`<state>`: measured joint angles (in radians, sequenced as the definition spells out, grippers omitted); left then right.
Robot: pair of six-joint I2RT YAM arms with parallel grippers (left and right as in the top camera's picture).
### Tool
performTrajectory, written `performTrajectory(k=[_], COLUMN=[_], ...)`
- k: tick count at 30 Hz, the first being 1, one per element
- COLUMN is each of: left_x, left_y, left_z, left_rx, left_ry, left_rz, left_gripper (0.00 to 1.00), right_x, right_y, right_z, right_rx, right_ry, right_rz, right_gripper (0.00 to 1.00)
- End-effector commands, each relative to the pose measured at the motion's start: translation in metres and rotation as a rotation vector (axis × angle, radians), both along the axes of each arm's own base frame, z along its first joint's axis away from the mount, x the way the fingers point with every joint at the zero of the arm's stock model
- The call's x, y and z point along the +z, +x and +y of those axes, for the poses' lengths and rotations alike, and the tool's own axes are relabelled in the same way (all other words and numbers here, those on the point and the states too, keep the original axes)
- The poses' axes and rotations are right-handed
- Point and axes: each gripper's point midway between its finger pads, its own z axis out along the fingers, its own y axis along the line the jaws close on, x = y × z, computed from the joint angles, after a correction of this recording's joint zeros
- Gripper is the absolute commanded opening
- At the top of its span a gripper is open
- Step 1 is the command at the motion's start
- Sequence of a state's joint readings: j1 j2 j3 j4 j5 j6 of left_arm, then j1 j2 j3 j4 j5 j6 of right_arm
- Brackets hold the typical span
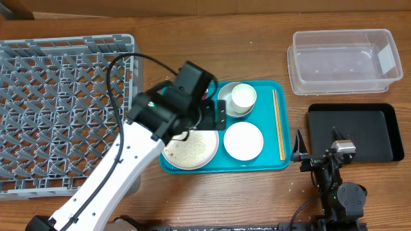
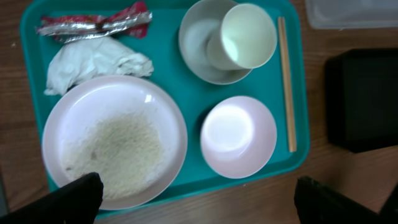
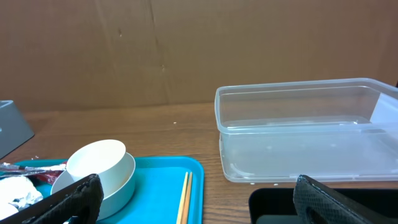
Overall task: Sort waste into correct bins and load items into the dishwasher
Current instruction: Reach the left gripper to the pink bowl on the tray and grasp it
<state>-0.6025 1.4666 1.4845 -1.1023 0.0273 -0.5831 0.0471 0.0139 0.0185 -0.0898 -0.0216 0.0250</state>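
On the teal tray [image 1: 276, 160] lie a large white plate [image 1: 189, 151] strewn with rice-like crumbs [image 2: 121, 149], a small white dish [image 1: 243, 140] and a white cup [image 1: 243, 96] lying in a grey bowl [image 1: 225, 102]. In the left wrist view a red-and-silver wrapper [image 2: 93, 23] and a crumpled napkin [image 2: 93, 62] lie at the tray's far end; my left arm hides them from overhead. My left gripper [image 2: 199, 202] is open and empty above the tray. My right gripper [image 3: 196, 199] is open and empty near the front edge, beside the black tray [image 1: 353, 131]. The clear tub [image 1: 343, 61] is empty.
The grey dish rack [image 1: 58, 102] fills the left side of the table. A pair of wooden chopsticks [image 1: 279, 125] lies along the teal tray's right edge. A strip of bare wood separates the teal tray from the two bins.
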Motion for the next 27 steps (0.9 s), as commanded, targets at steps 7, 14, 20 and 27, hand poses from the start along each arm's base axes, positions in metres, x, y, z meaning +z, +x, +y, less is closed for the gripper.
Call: performTrajectory(k=[7,14,20,27], left_x=[0.006,-0.059,-0.083,-0.114], left_y=[-0.01,-0.021,-0.014,-0.001], left_z=[-0.088,-0.115,-0.138,-0.146], left_rx=[-0.285,-0.338,-0.364,-0.316], left_ry=[-0.135,-0.005,-0.048,0.052], left_rz=[-0.061,0.053,0.091,0.041], left_gripper=[1.0,1.0,1.0,0.72], right_x=[-0.001,-0.001,-0.001,-0.001], right_y=[0.0,0.0,0.0,0.0], right_z=[-0.002,-0.002,-0.002,-0.002], right_rx=[-0.008,-0.008,-0.008,-0.008], right_ry=[-0.007,-0.006,-0.007,-0.007], right_rz=[-0.007,-0.007,-0.007,-0.007], right_gripper=[0.99,1.0,1.0,1.0])
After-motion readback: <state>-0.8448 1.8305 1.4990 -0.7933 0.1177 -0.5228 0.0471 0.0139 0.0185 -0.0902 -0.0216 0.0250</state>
